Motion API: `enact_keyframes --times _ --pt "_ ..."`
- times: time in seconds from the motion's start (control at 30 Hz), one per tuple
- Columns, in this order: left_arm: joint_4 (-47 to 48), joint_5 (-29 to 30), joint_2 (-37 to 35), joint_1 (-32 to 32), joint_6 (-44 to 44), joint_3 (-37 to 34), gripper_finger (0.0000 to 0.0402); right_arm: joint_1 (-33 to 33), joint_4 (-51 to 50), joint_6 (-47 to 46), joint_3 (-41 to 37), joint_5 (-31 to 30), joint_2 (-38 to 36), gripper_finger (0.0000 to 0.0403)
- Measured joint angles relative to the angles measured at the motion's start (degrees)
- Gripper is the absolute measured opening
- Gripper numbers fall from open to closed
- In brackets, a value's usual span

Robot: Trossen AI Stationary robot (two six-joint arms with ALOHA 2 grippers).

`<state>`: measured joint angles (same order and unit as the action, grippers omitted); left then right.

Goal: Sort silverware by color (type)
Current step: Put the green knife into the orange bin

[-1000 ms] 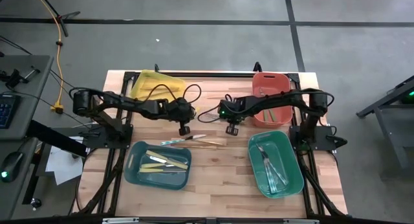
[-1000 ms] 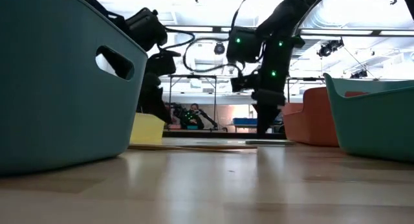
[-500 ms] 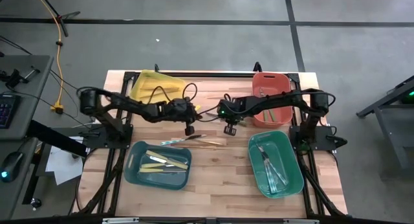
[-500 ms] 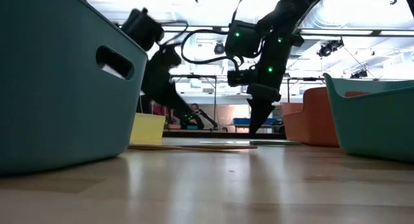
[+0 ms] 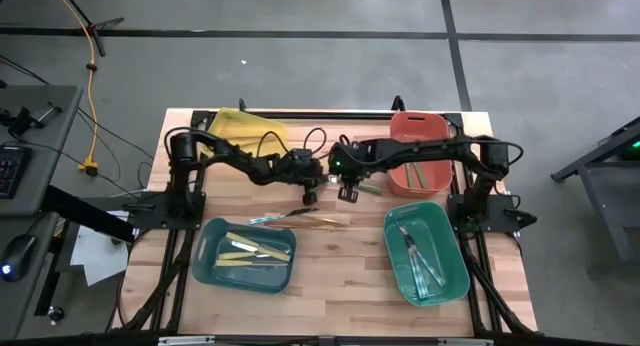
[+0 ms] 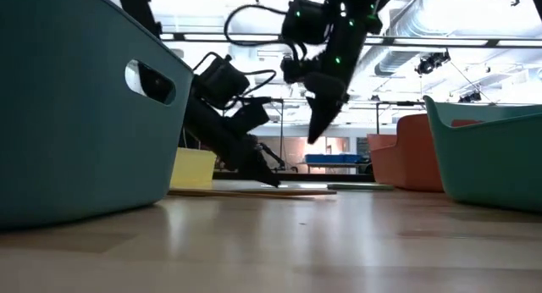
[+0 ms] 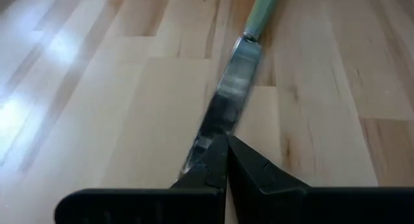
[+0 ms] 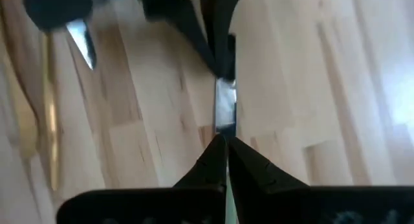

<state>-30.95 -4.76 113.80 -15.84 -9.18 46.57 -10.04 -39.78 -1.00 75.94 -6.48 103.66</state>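
Observation:
A knife with a shiny blade [image 7: 233,88] and a green handle [image 5: 368,187] lies flat on the wood at mid table. Its handle [image 6: 360,187] stays at table level. My left gripper [image 5: 310,197] is shut and slants down from the left, with its tips [image 7: 224,138] at the blade's free end. My right gripper [image 5: 348,194] is shut and hangs clear above the knife [image 6: 312,140]. Its wrist view shows the blade [image 8: 225,107] just past its tips and a green strip along the seam of its fingers. A teal-handled utensil [image 5: 275,218] and a gold one [image 5: 325,222] lie nearer on the table. My left gripper sets its shut fingertips [image 7: 217,149] on the blade near its free end [image 7: 206,136]. It comes slanting down from the table's left, along the knife. The fingers themselves hide the exact spot. The knife lies flat on the table.
A yellow bin [image 5: 240,131] stands at the far left and a red bin [image 5: 418,156] at the far right. A blue-teal bin [image 5: 245,254] with cream utensils is near left. A green bin [image 5: 427,251] with silver ones is near right. Bare wood lies between the near bins.
My left gripper has gone toward the table's right edge and down, tipping its fingers lower, until its tips reach the knife's blade. My right gripper has risen off the table and shifted a little left. The knife's handle has stayed on the table.

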Motion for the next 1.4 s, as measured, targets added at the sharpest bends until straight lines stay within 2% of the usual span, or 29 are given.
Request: enact_keyframes --times 0.17,0.43,0.6,0.93,1.17,1.4 --pt "-2.8 0.3 1.1 0.1 -0.1 0.1 0.0000 0.5 -1.5 1.0 2.7 -0.8 -1.4 0.0000" --pt "-3.6 0.4 1.1 0.1 -1.5 0.1 0.0000 1.2 -2.4 -0.1 2.8 -5.2 -7.6 0.0000" --pt "-5.4 0.4 1.1 0.2 -1.5 0.1 0.0000 1.2 -2.6 -1.8 2.8 -5.5 -10.2 0.0000" --pt "-6.6 3.7 2.0 0.5 -1.9 0.1 0.0000 1.2 -2.7 -2.0 2.8 -5.5 -10.3 0.0000" --pt "-8.2 3.4 5.0 0.8 -2.0 0.4 0.0000 1.2 -2.6 -2.2 2.8 -6.1 -10.3 0.0000" --pt "-2.3 3.9 4.9 0.6 -2.5 0.6 0.0000 1.1 -2.9 -3.1 2.8 -7.0 -10.3 0.0000"
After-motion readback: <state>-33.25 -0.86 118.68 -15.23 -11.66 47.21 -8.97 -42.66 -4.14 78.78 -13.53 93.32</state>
